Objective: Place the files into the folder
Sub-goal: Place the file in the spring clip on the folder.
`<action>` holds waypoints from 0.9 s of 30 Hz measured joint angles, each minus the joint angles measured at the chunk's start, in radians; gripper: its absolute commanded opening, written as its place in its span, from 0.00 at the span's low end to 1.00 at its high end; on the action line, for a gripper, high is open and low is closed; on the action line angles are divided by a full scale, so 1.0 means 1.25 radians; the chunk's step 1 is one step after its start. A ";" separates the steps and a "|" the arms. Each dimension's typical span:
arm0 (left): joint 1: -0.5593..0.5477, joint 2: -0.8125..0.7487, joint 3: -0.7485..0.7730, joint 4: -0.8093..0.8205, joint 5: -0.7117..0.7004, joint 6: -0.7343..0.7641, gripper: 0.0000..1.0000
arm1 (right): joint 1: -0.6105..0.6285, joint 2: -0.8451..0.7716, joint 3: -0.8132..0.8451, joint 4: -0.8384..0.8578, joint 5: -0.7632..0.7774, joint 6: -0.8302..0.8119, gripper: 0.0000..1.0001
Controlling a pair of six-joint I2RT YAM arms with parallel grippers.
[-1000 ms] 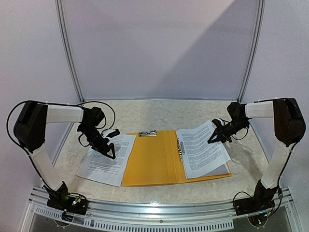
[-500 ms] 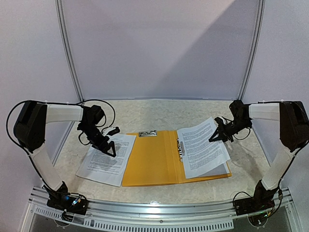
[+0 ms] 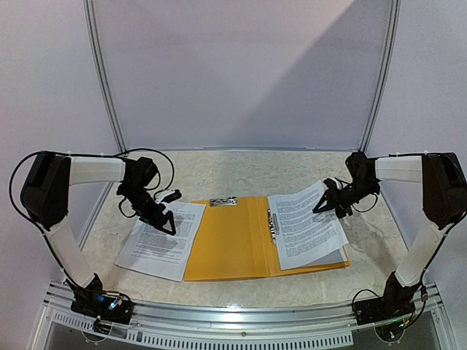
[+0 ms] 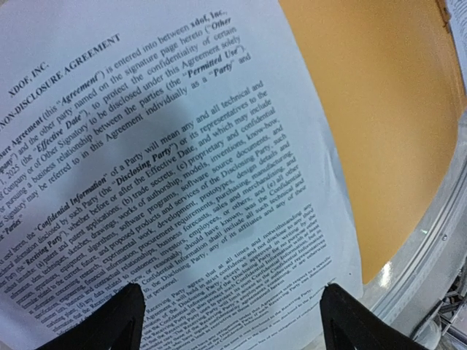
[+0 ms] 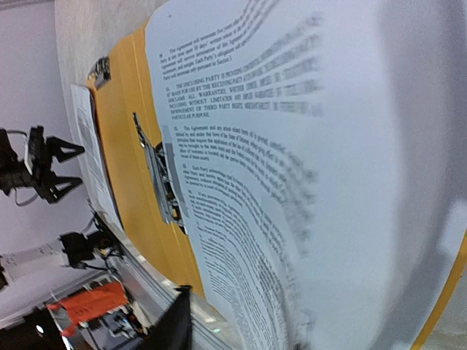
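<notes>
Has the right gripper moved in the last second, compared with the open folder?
Barely. The right gripper sits over the far right corner of the folder, and the sheet it holds is still curled up.

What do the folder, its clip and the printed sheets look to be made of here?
The folder looks like smooth orange-yellow plastic, uniform in colour with a slight sheen, though coated card is possible. Its clip appears to be silvery metal, catching light. The sheets are thin matte white paper printed with black text; the right one curls upward.
</notes>
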 measured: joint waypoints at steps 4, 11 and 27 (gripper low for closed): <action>0.000 0.002 0.003 -0.002 0.004 0.000 0.85 | 0.000 0.000 0.000 -0.013 0.024 0.000 0.99; 0.000 0.002 0.017 -0.007 0.004 -0.003 0.85 | 0.000 0.000 0.018 -0.055 0.076 -0.003 0.99; 0.002 0.002 0.021 -0.011 0.007 -0.004 0.85 | 0.004 0.000 0.172 -0.227 0.329 -0.051 0.99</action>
